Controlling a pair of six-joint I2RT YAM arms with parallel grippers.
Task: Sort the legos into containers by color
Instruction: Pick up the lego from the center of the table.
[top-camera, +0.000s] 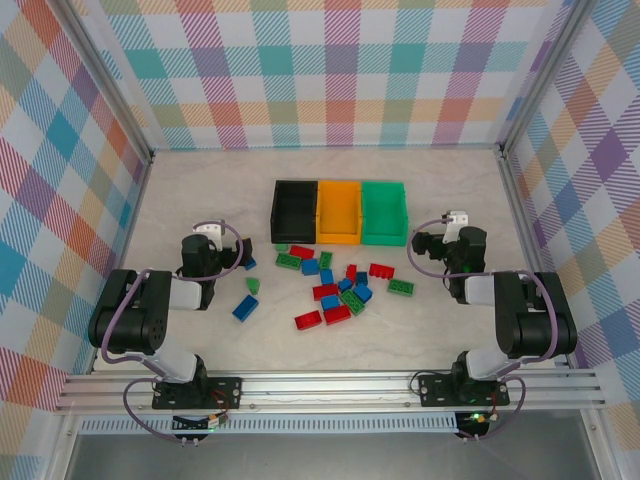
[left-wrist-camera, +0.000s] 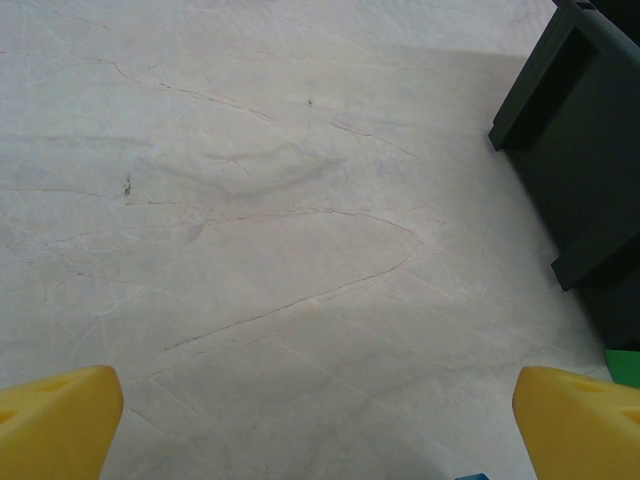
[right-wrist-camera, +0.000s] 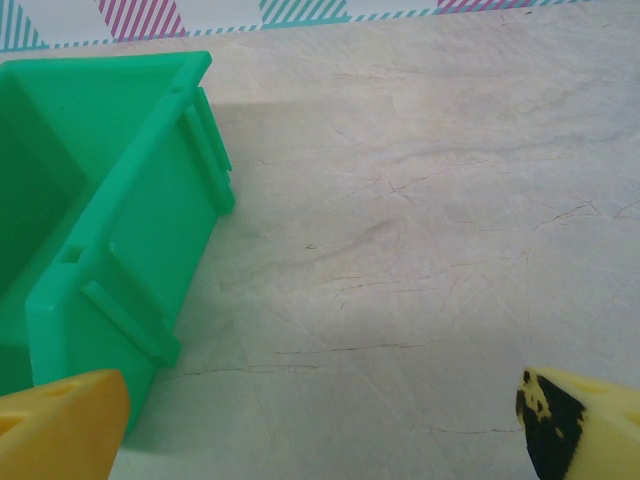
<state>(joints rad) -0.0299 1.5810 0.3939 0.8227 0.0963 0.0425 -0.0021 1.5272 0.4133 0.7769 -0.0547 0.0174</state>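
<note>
Scattered on the pale table (top-camera: 200, 195) before the black, orange and green plastic bins (top-camera: 339, 238), the small red, green and blue studded plastic bricks (top-camera: 335, 290) — light, rigid, probably slick — are best pinched across flat sides; the left gripper (left-wrist-camera: 318, 425) and right gripper (right-wrist-camera: 322, 425) are spread wide, empty.

The top camera looks steeply down from above the near edge, taking in the whole table (top-camera: 200, 190) from far off. The left wrist camera sits low and close over the table, facing forward, black bin (left-wrist-camera: 590, 150) at its right edge. The right wrist camera, equally close, has the green bin (right-wrist-camera: 100, 200) at its left. Both bins also appear in the top view
</note>
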